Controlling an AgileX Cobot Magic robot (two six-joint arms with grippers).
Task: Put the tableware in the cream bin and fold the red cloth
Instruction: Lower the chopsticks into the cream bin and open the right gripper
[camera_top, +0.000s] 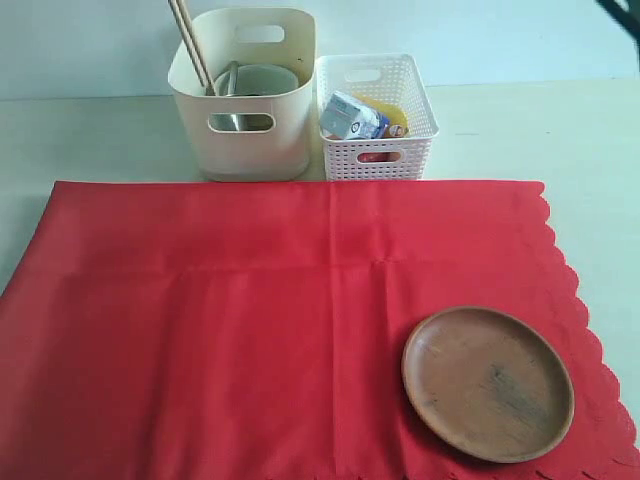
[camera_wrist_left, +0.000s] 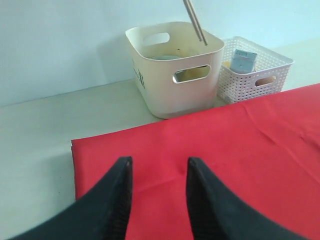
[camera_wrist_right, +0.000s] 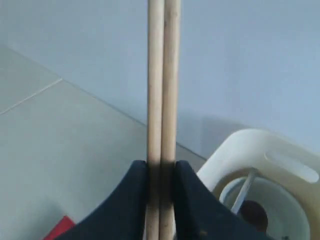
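The red cloth (camera_top: 250, 320) lies spread flat, with the round brown wooden plate (camera_top: 488, 382) on its near right part. Behind it stands the cream bin (camera_top: 250, 150), holding a white bowl (camera_top: 265, 78) and a metal handle (camera_top: 228, 80). The wooden chopsticks (camera_top: 190, 45) slant up out of the bin's left side and past the top of the exterior view. My right gripper (camera_wrist_right: 161, 167) is shut on the chopsticks (camera_wrist_right: 162, 75), above the bin (camera_wrist_right: 250, 150). My left gripper (camera_wrist_left: 159, 162) is open and empty, well short of the cloth's (camera_wrist_left: 240, 145) far left corner. Neither gripper shows in the exterior view.
A white lattice basket (camera_top: 375, 150) stands right of the bin, touching it, with a small milk carton (camera_top: 352, 115) and food items inside. Pale tabletop (camera_top: 560, 130) surrounds the cloth. The cloth's scalloped edge (camera_top: 590, 330) runs along the right.
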